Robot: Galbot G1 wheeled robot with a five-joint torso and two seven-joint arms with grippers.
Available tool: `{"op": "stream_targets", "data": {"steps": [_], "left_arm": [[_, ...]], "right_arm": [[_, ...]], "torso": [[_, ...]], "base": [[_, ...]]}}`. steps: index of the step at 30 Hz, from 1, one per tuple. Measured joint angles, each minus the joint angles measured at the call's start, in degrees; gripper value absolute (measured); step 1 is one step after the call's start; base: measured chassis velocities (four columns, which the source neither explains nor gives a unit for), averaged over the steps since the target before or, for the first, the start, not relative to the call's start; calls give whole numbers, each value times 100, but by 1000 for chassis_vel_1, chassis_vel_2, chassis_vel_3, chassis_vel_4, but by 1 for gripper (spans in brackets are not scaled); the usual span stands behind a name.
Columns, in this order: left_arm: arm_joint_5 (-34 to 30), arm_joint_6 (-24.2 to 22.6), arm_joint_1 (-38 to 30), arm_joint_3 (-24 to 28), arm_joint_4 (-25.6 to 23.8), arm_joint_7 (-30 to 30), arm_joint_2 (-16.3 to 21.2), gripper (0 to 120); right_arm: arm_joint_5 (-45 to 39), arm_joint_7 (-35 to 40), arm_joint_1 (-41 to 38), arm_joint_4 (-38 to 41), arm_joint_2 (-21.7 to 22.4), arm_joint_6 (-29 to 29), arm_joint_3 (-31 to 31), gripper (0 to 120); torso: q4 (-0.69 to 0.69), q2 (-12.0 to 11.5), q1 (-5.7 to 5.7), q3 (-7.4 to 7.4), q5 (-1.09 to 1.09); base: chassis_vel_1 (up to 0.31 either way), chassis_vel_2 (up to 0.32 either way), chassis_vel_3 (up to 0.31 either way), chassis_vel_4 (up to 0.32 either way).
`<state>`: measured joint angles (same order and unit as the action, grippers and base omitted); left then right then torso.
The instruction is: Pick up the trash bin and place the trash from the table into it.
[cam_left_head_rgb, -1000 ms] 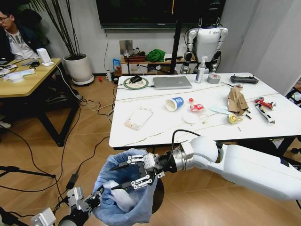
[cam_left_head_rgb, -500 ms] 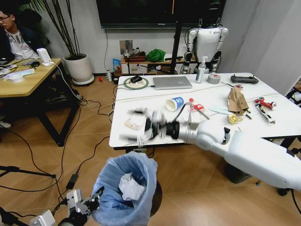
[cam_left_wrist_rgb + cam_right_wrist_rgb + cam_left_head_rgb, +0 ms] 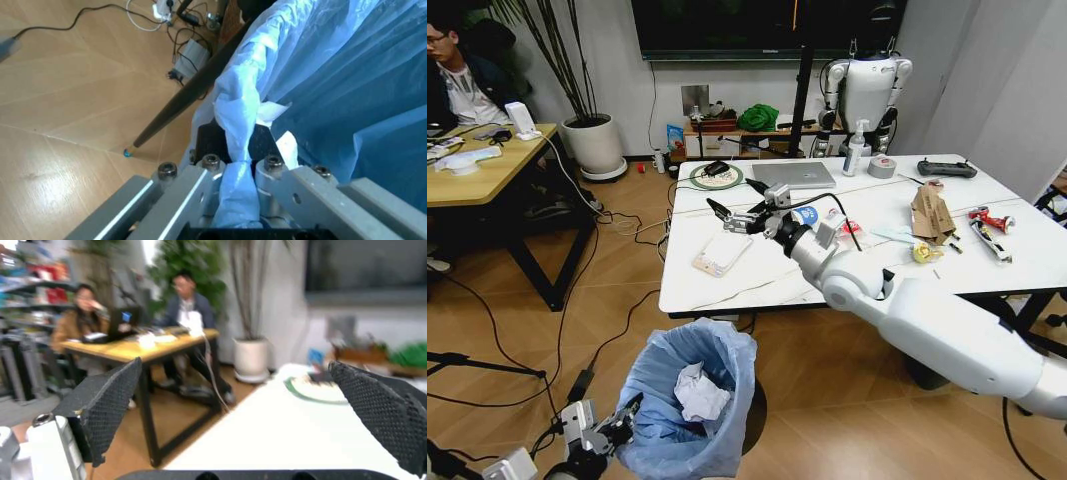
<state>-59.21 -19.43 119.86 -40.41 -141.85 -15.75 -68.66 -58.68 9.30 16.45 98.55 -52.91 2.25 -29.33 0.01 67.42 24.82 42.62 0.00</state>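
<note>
The trash bin, lined with a light-blue bag, stands on the floor before the white table. A crumpled white wrapper lies inside it. My left gripper is shut on a fold of the bag's rim. My right gripper hangs open above the table's left part, just beyond a flat white packet. A blue-white cup, a red-white snack pack, torn brown cardboard and a yellow scrap lie farther right.
At the table's back are a silver laptop, a round plate, a pump bottle, a grey tape roll and a black controller. A wooden desk stands left. Cables trail over the floor.
My right gripper has risen out of the bin and swung up over the table, still open. The crumpled wrapper now lies in the bin. The left gripper keeps its hold.
</note>
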Motion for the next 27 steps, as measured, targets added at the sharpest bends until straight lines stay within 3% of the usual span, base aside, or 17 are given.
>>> {"op": "stream_targets", "data": {"steps": [9, 13, 21, 27], "left_arm": [[-5, 10, 30, -65, -38, 8, -36, 0], [-18, 13, 30, -102, -43, 10, -43, 0], [-18, 16, 71, -146, -87, 16, -37, 0], [-14, 31, 126, -201, -107, 24, -20, 0]], "right_arm": [[-465, 332, 113, -708, -407, -653, 94, 100], [-814, 344, 92, -1217, -809, -818, 149, 100], [-923, 298, 25, -1740, -1399, -888, 101, 100], [-842, 215, -32, -2115, -1580, -899, 95, 100]], "torso": [[0, 0, 0, 0, -1], [0, 0, 0, 0, -1], [1, 0, 0, 0, -1], [0, 0, 0, 0, -2]], "base": [[0, 0, 0, 0], [0, 0, 0, 0], [0, 0, 0, 0], [0, 0, 0, 0]]}}
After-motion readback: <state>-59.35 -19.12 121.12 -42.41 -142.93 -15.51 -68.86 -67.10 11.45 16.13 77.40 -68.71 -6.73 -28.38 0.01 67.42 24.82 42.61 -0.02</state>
